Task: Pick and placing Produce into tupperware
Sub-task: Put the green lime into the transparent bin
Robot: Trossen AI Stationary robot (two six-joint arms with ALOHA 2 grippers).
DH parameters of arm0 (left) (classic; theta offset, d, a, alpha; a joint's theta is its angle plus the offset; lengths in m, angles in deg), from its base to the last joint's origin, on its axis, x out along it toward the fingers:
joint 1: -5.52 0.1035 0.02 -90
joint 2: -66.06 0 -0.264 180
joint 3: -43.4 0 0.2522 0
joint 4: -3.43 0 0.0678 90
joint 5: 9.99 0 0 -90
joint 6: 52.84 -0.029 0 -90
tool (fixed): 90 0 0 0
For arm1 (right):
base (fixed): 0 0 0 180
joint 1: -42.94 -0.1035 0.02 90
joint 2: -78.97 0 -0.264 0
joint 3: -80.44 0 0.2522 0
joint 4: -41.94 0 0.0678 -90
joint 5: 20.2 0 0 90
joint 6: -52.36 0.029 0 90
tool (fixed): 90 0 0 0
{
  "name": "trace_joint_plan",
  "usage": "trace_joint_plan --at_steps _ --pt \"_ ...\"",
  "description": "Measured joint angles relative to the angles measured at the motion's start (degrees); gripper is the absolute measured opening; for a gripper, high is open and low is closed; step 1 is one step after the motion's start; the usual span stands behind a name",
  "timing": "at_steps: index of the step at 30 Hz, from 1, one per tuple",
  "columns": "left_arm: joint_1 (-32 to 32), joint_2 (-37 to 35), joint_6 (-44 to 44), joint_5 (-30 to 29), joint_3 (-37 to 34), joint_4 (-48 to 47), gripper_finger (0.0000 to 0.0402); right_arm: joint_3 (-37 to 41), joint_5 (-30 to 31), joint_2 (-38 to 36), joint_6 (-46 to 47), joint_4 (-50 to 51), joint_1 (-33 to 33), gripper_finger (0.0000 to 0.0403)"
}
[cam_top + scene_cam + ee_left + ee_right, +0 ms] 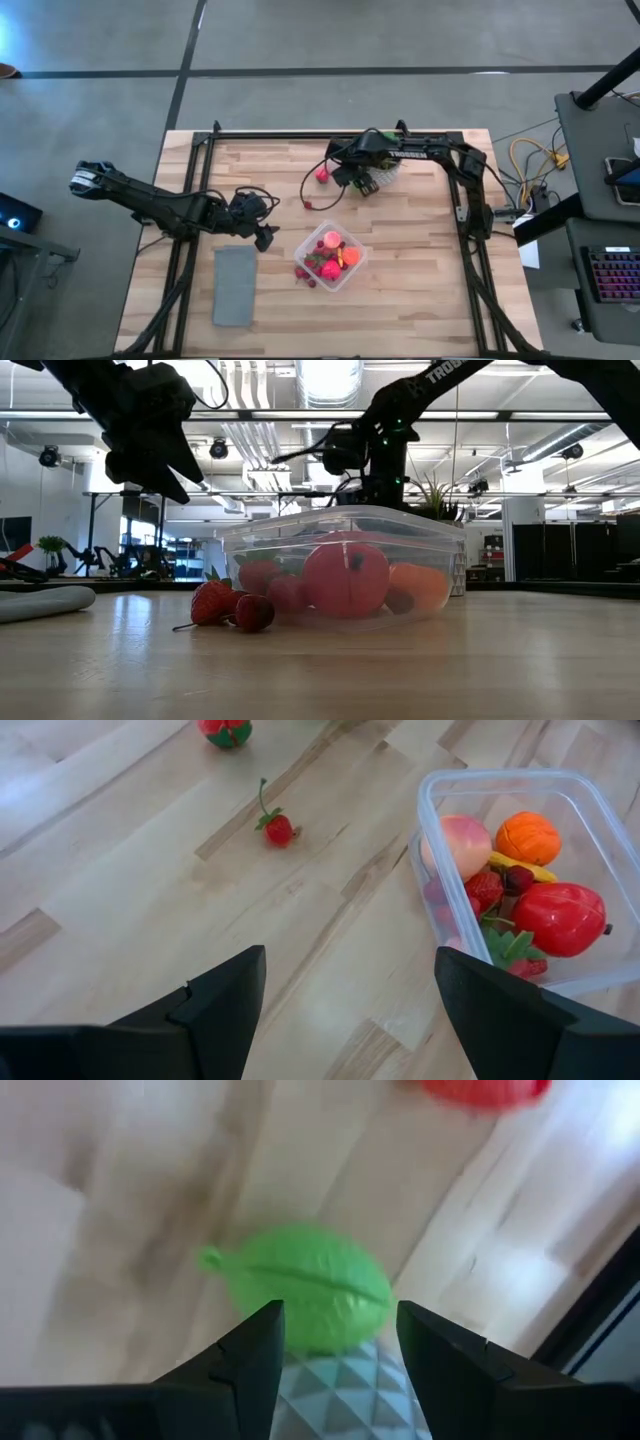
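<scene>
Since our right gripper (335, 1342) hangs parted over the green fruit (305, 1300), grasping nothing, we'd pinch its probably light, slick middle.

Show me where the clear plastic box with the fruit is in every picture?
High view: clear plastic box, lower centre.
Low view: middle, on the tabletop.
Left wrist view: right side.
Right wrist view: not in it.
Shared landmark: the big red fruit inside.

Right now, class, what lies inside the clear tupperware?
Inside the tupperware lie a pink peach-like fruit, an orange piece, a big red fruit and berries. Anything beneath them is covered.
</scene>
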Motion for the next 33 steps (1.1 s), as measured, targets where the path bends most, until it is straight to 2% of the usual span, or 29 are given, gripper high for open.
trace_joint_plan --at_steps 19,27,33 --pt "0.00 0.00 -0.54 0.00 -0.04 -0.13 0.0276 2.53 -0.35 -0.09 -0.86 -2.35 0.52 0.0187" --pt "0.00 0.00 -1.50 -0.02 -0.24 -0.13 0.0276 2.53 0.07 -0.09 12.18 -2.76 -1.17 0.0187" --pt "0.00 0.00 -1.50 -0.02 -0.26 -0.09 0.0276 2.53 -0.06 -0.09 14.54 -1.16 -3.87 0.0187"
